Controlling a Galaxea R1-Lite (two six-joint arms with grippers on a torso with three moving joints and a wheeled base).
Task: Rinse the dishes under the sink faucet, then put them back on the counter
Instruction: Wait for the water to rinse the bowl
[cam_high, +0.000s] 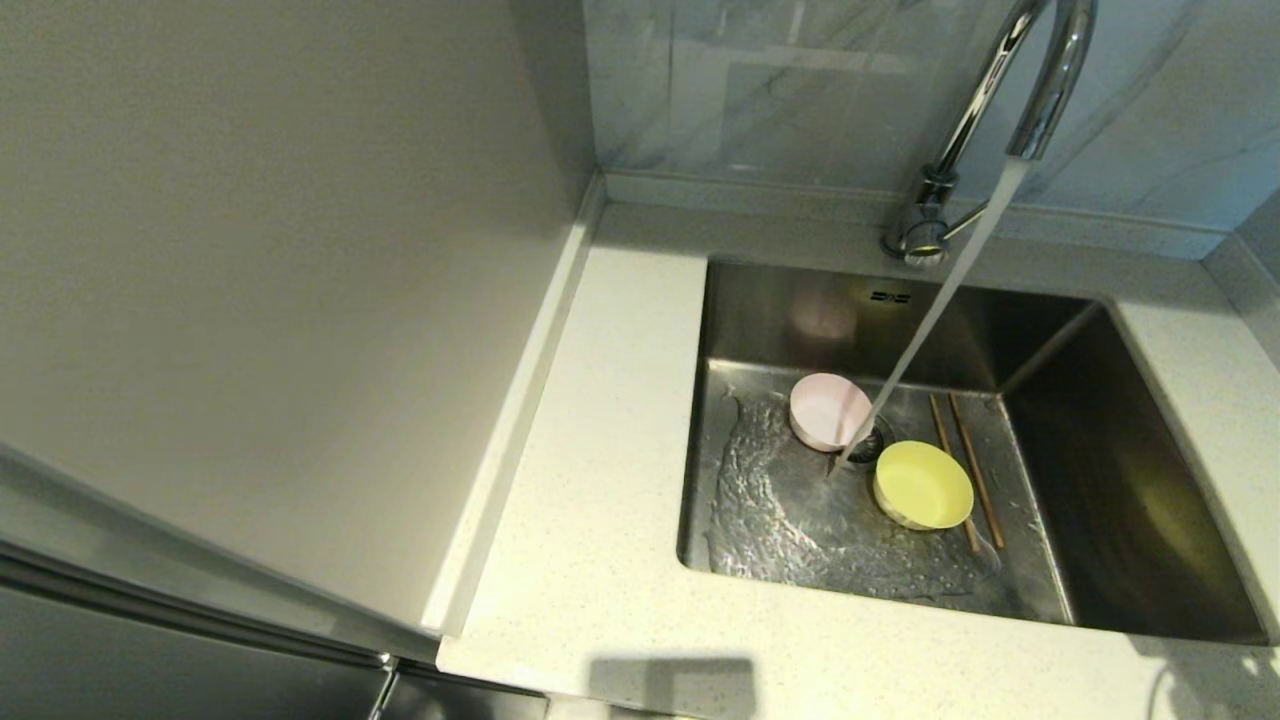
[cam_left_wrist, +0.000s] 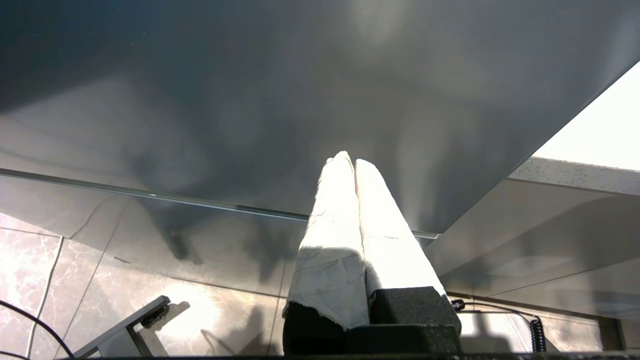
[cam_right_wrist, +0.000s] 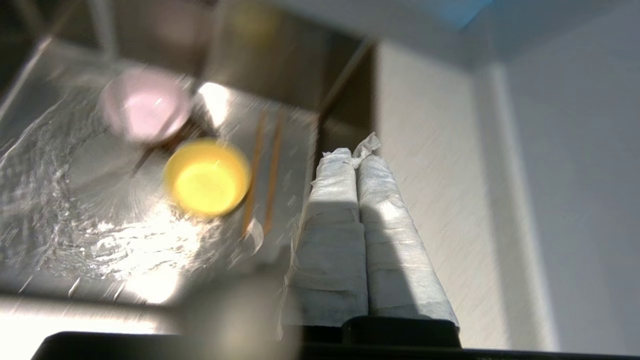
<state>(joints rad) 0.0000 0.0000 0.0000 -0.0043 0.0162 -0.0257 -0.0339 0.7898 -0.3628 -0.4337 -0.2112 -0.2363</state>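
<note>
Water runs from the chrome sink faucet (cam_high: 1040, 80) into the steel sink (cam_high: 760, 320). On the sink floor lie the dishes: a pale pink bowl (cam_high: 828, 410) by the drain, a yellow bowl (cam_high: 922, 485) beside it, and two brown chopsticks (cam_high: 966, 470) to the right of the yellow bowl. The stream lands between the two bowls. My right gripper (cam_right_wrist: 354, 152) is shut and empty, above the counter (cam_right_wrist: 430, 200) at the sink's right edge; its view shows the pink bowl (cam_right_wrist: 145, 105), yellow bowl (cam_right_wrist: 207, 177) and chopsticks (cam_right_wrist: 265, 170). My left gripper (cam_left_wrist: 348, 161) is shut and empty, low down facing a grey cabinet front.
The speckled counter (cam_high: 590, 500) wraps the sink on the left, front and right. A beige wall panel (cam_high: 250, 250) stands at the left, and a marbled wall (cam_high: 800, 80) rises behind the faucet. Neither arm shows in the head view.
</note>
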